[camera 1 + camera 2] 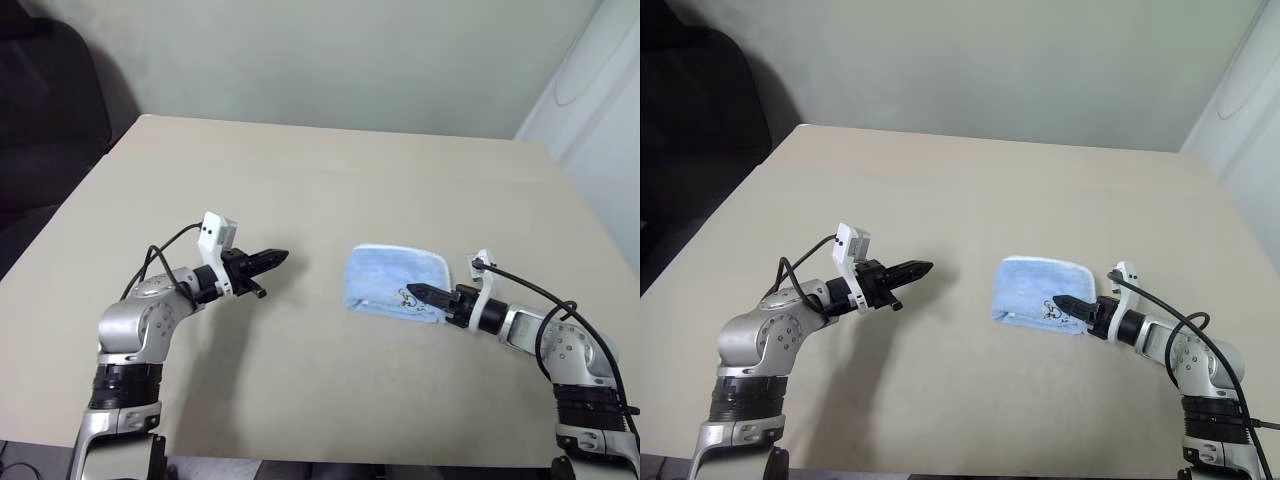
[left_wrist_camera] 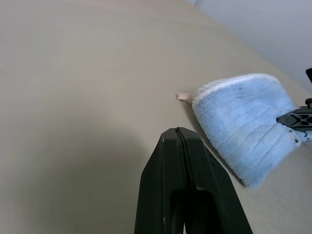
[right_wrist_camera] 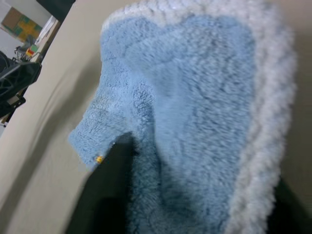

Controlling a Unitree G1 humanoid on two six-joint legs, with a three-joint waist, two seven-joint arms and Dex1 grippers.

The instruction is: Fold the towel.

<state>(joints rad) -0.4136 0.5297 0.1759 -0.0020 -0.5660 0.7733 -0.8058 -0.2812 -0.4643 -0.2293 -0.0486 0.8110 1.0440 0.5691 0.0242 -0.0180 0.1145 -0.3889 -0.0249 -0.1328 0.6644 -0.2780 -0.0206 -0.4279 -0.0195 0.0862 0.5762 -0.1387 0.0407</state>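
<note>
Right gripper (image 1: 418, 292) rests on the towel (image 1: 395, 279) — its dark motif unreadable.

One light-blue towel (image 1: 395, 281) with white edging lies on one beige table (image 1: 330, 180). The towel carries one small dark printed motif (image 1: 408, 296) and one small white tag (image 2: 184, 97) sticking out at an edge. Two robot grippers are in the scene: one left gripper (image 1: 270, 259) and one right gripper (image 1: 418, 292). Each gripper has two black fingers, four fingers in all. Each arm carries one white camera mount, two in total, and one black cable loops at each arm, two cables in total. One dark chair (image 1: 45, 110) stands beyond the table's far left corner.
</note>
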